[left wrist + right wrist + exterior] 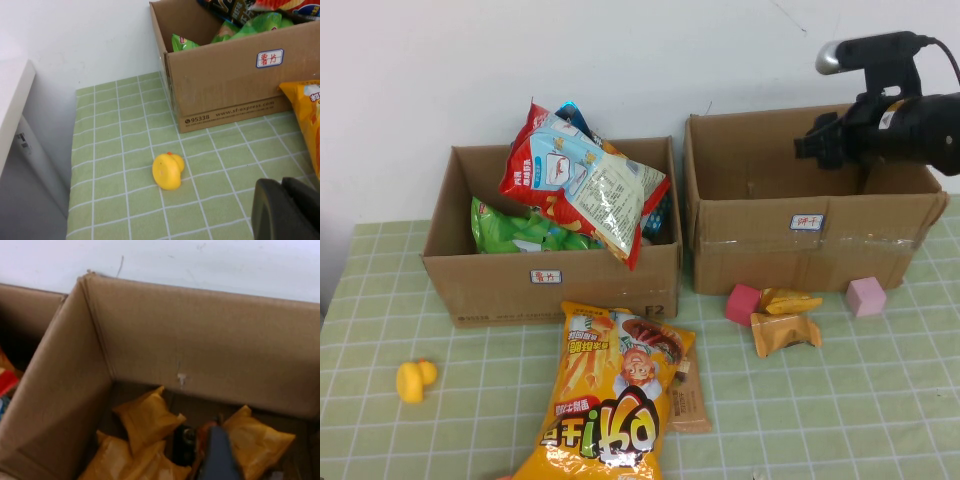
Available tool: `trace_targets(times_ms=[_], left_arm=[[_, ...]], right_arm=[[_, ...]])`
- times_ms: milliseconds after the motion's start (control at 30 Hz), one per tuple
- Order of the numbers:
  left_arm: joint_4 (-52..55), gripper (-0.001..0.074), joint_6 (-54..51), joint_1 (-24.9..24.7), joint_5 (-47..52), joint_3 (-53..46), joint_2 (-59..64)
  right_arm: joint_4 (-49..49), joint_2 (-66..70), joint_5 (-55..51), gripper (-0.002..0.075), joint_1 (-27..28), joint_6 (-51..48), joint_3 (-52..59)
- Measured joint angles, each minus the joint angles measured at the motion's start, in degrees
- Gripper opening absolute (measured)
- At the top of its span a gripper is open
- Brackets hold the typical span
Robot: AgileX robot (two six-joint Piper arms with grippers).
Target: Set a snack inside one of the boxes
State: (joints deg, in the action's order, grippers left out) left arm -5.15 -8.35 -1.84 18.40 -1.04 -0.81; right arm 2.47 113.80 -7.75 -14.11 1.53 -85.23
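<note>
A white wall backs a counter covered in a green checked cloth, where two brown cardboard boxes stand side by side, each with a small white handwritten label on its front. The left box is heaped with crisp bags: green packets low inside and a red, white and blue bag riding above the rim. The right box holds several small orange snack packets on its floor, seen from the right wrist camera.

The right gripper hangs over the right box's open top, its black arm reaching in from the right edge. In the right wrist view a single dark finger tip shows low over the orange packets; how far the fingers are spread, and whether they hold anything, cannot be told.

The left gripper appears only in its own wrist view, as a dark shape held well above the counter in front of the boxes; the state of its fingers cannot be told either.

In front of the left box lies a large yellow-orange crisp bag, with a small brown packet tucked against its right edge. A yellow rubber duck sits well to the left of it. Before the right box lie two orange snack packets, a pink-red cube touching the upper one, and a paler pink cube further right.
</note>
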Motion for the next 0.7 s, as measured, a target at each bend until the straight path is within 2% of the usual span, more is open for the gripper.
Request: trace_targets(times_ms=[67,167,233,400,433,567,700], left_arm=[[0.0,-0.0003,0.0,0.0,0.0,0.0,0.0],[0.0,-0.0003,0.0,0.0,0.0,0.0,0.0],[0.0,-0.0003,0.0,0.0,0.0,0.0,0.0],[0.0,-0.0003,0.0,0.0,0.1,0.0,0.0],[0.0,-0.0003,0.0,0.0,0.1,0.0,0.0],[0.0,-0.0003,0.0,0.0,0.1,0.0,0.0],[0.0,-0.0003,0.0,0.0,0.1,0.0,0.0]], right_arm=[[0.0,-0.3,-0.9,0.0452,0.0,0.9,-0.2],[0.0,-2.0,-6.7,0.0445,0.0,1.1,-0.3],[0.0,-4.0,-12.3,0.0394,0.0,0.4,-0.3],[0.0,-9.6,-25.8,0.0100,0.0,-7.1,-0.4],[0.0,-10.2,-27.7,0.0071,0.0,-8.1,-0.4],[-2.9,-12.8,-32.2,0.0013,0.0,-10.1,0.8],[-11.8,-17.6,-28.3,0.0001,-1.5,-15.1,10.2]])
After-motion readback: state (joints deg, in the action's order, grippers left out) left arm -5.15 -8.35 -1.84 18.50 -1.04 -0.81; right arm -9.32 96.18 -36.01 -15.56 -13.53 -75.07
